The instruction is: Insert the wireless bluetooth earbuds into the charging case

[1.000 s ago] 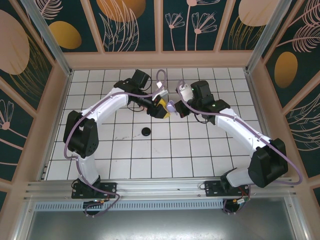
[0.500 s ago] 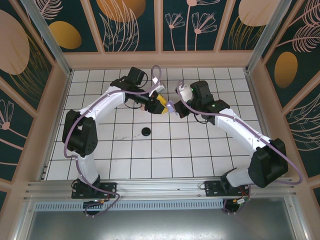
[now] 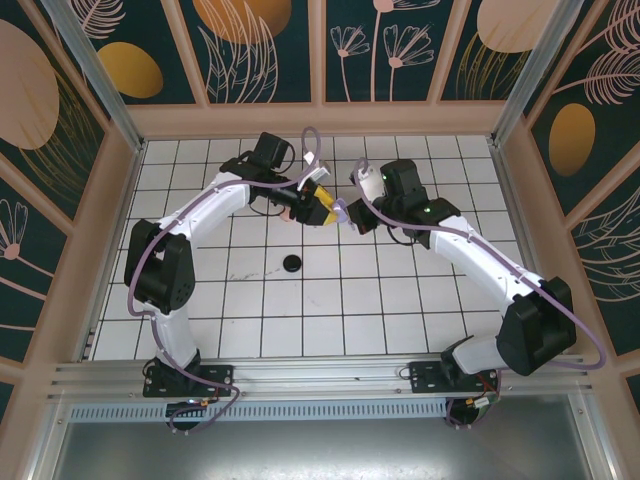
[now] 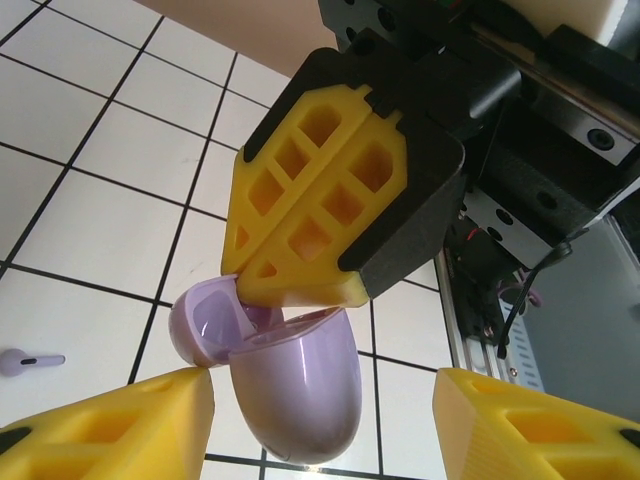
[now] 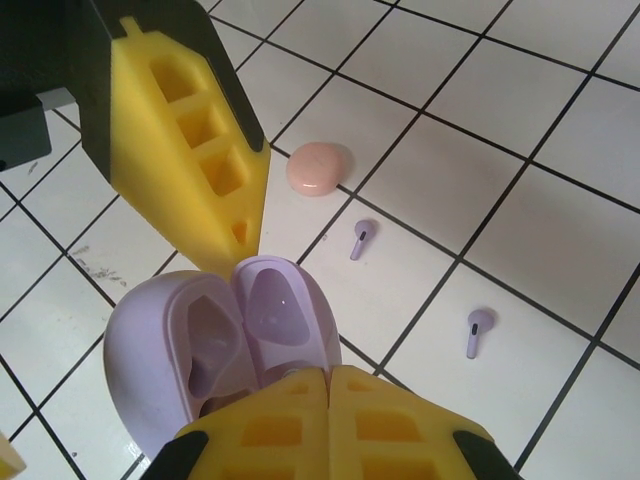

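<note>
A lilac charging case (image 5: 190, 340) hangs above the tiles with its lid (image 5: 280, 310) swung open and both wells empty. My right gripper (image 5: 330, 385) is shut on its near edge by the hinge. My left gripper (image 4: 322, 378) is open around the case (image 4: 295, 390): one finger touches the lid and a clear gap shows at the other. The right gripper's fingers (image 4: 320, 210) come down onto the case from above. Two lilac earbuds (image 5: 362, 238) (image 5: 479, 330) lie on the tiles below. Both grippers meet mid-table (image 3: 340, 210).
A closed pale pink case (image 5: 320, 167) lies on the tiles near the earbuds. A black round disc (image 3: 291, 263) sits on the table nearer the arm bases. One of the two lilac earbuds (image 4: 25, 360) lies on a tile left of my left gripper.
My left gripper has shifted towards the far side of the table and turned beside the case. The right gripper and the case have hardly moved.
</note>
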Robot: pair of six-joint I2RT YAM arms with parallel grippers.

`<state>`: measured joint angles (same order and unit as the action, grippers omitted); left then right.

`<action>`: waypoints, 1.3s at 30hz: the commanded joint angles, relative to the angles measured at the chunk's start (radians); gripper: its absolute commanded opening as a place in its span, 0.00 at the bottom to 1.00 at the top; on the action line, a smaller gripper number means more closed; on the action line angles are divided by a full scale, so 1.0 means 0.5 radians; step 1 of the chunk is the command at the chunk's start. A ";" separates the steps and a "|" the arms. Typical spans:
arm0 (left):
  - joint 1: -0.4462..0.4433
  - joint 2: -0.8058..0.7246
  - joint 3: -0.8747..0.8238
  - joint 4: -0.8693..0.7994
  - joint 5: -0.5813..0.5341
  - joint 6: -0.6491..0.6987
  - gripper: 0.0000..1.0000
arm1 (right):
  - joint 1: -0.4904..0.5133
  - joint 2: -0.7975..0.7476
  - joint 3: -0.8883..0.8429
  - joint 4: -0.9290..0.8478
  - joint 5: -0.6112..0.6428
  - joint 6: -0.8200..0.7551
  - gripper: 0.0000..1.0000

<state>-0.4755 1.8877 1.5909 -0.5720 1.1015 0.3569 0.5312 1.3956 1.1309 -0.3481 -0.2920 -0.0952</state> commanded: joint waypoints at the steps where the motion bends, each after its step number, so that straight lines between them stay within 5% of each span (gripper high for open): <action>1: -0.009 0.051 -0.027 0.051 0.112 -0.026 0.59 | 0.021 -0.019 0.097 0.053 -0.054 0.022 0.00; 39: 0.040 -0.020 -0.088 0.243 0.111 -0.133 0.54 | 0.082 -0.033 0.021 0.025 0.041 -0.009 0.00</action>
<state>-0.4625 1.9049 1.5555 -0.4736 1.1263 0.3050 0.5694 1.4055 1.1488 -0.3424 -0.2794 -0.0959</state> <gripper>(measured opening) 0.551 0.051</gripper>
